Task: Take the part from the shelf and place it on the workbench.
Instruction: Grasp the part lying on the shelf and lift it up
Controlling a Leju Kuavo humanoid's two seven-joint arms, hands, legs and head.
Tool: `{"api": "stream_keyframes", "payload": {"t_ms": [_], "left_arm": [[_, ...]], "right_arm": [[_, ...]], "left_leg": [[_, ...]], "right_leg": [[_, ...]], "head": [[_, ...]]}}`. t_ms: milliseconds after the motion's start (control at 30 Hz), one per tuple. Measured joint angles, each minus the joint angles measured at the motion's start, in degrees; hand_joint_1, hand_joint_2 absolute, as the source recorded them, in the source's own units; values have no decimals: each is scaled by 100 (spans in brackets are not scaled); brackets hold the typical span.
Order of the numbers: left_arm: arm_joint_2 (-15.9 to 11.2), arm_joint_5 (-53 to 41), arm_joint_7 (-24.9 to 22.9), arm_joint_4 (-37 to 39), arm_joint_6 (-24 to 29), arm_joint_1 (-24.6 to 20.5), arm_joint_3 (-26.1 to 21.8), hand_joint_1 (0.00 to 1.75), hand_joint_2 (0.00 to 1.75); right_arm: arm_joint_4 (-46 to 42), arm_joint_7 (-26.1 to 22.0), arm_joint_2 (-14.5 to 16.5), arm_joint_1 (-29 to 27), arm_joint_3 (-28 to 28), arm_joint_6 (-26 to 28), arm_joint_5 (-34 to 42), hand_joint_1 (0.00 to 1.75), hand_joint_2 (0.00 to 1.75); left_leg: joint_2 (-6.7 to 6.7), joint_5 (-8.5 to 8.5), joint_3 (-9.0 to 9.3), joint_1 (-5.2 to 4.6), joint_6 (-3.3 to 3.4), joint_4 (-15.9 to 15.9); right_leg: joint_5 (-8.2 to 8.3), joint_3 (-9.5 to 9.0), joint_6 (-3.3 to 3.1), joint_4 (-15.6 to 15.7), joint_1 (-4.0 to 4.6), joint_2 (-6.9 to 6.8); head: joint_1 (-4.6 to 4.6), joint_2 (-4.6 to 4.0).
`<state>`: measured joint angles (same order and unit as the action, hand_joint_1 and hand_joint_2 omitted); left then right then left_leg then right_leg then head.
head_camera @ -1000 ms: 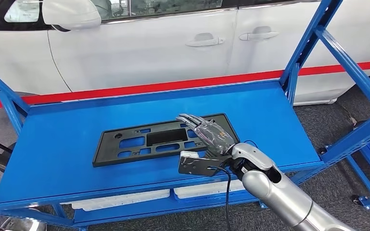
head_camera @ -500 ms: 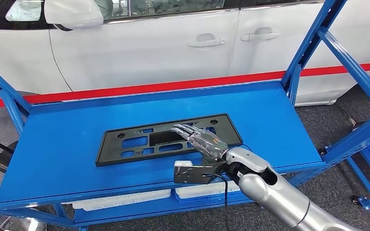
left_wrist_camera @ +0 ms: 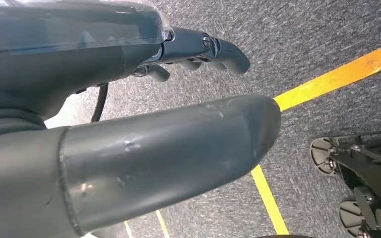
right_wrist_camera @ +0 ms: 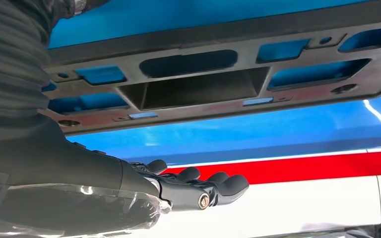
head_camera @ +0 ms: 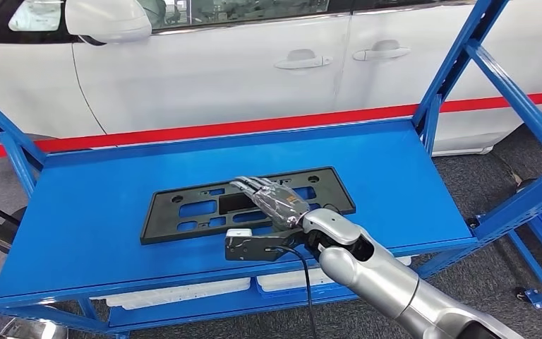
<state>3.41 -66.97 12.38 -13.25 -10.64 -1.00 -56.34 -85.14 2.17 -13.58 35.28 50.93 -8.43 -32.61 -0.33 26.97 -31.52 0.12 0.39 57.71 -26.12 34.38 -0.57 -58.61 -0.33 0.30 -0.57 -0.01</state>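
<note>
Head view bright, evenly lit, sharp; diffuse overhead light. Soft short shadow under right hand (head_camera: 272, 201) on black part (head_camera: 205, 208). Pale sheen across blue shelf (head_camera: 92, 212); reflections on white car door (head_camera: 205, 78). Slight bowing of straight lines toward edges (wide lens). Left wrist view: left hand (left_wrist_camera: 129, 134) close, soft-focused, dull highlights; grey floor (left_wrist_camera: 327, 44) grainy. Right wrist view: right hand dark, underexposed, shelf glare streaks.
</note>
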Motion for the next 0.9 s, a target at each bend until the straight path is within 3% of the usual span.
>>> {"api": "stream_keyframes", "payload": {"t_ms": [900], "left_arm": [[42, -81, 25, 2, -13, -33, -90, 0, 0]], "right_arm": [[1355, 127, 710, 111, -78, 283, -678, 0, 175]], "left_leg": [[0, 0, 2, 0, 0, 2]], "right_leg": [[0, -3, 0, 1, 0, 0]], "head": [[0, 1]]}}
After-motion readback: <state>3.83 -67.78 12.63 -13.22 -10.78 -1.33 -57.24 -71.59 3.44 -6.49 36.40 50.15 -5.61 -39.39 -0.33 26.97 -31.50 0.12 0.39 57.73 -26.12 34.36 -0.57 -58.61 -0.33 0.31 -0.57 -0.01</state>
